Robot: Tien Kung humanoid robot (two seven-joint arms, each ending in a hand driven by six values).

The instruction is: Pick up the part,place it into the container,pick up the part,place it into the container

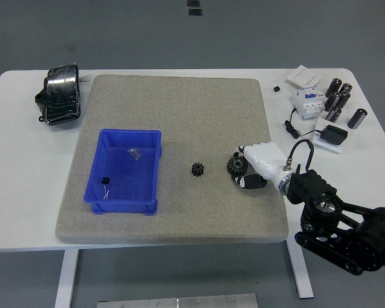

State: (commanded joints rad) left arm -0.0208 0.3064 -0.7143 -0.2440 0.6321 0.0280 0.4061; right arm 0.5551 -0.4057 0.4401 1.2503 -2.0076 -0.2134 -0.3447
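Reaching over the mat (179,212) from the right: right hand (260,165), fingers curled around a black gear (235,165).
Lying free left of it, a second gear (198,169), between hand and blue bin (151,142); bin further left on the mat.

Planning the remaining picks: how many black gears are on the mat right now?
2. One small gear lies loose mid-mat, right of the blue bin. A larger gear sits under the right robot hand, partly covered; more could be hidden beneath it.
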